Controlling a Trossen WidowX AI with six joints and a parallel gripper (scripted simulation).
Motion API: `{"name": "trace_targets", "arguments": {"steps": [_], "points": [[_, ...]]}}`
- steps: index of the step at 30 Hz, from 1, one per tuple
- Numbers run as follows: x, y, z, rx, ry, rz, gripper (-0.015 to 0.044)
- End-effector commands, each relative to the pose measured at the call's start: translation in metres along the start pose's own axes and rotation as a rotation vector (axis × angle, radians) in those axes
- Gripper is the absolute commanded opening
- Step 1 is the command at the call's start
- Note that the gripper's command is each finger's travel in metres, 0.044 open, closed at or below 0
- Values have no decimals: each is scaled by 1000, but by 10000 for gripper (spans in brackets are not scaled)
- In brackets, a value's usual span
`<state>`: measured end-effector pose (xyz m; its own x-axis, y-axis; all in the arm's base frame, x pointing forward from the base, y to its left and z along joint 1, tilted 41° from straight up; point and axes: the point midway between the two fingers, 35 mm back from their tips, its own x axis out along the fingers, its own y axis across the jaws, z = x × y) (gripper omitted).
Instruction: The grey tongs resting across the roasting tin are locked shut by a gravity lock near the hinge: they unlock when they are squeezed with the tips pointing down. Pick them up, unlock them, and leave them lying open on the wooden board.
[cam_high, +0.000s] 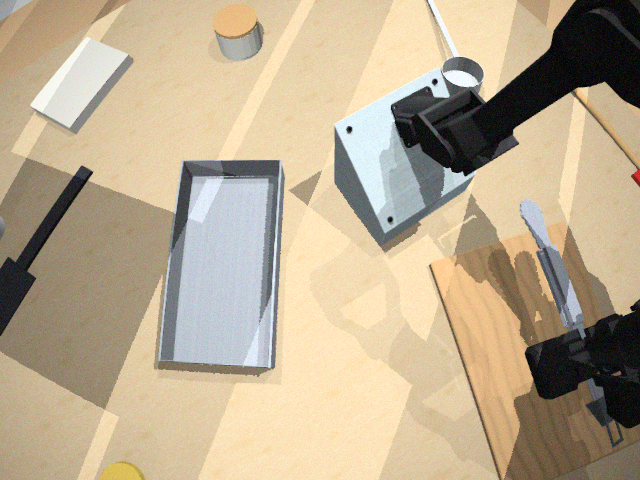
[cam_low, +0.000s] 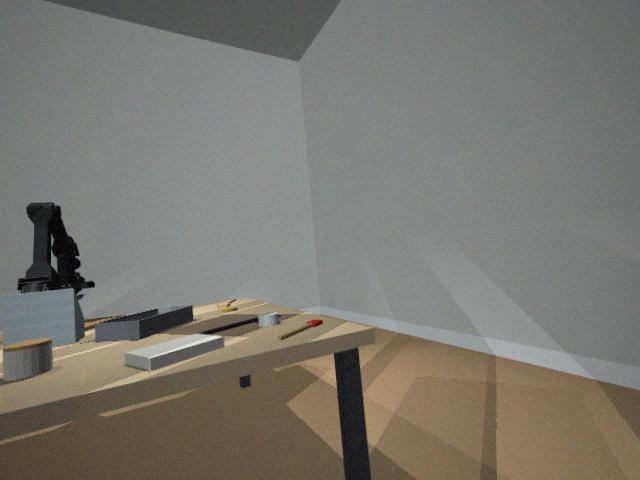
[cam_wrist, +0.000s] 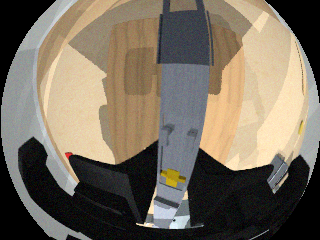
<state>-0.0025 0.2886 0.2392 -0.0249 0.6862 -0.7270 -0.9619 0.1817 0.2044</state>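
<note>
Between the jaws, pinched, sit the tongs (cam_high: 557, 279) (cam_wrist: 184, 95); lowering them still locked could leave them shut.

The black arm (cam_high: 537, 93) (cam_low: 42, 242) is stretched from its base, seen at the left in the exterior view, toward the right side of the top view, where its gripper (cam_high: 584, 356) (cam_wrist: 174, 142) is held low, with the fingers closed partway and kept apart between their tips.
</note>
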Motion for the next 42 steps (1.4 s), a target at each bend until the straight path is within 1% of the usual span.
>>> {"name": "trace_targets", "arguments": {"steps": [1,24,31,42], "points": [[10,-1,-1,5,7,-7,-150],[47,-2,-6,1,7,-11,-150],[49,-2,-7,1,8,-11,-150],[46,-1,-6,-4,4,-5,139]]}}
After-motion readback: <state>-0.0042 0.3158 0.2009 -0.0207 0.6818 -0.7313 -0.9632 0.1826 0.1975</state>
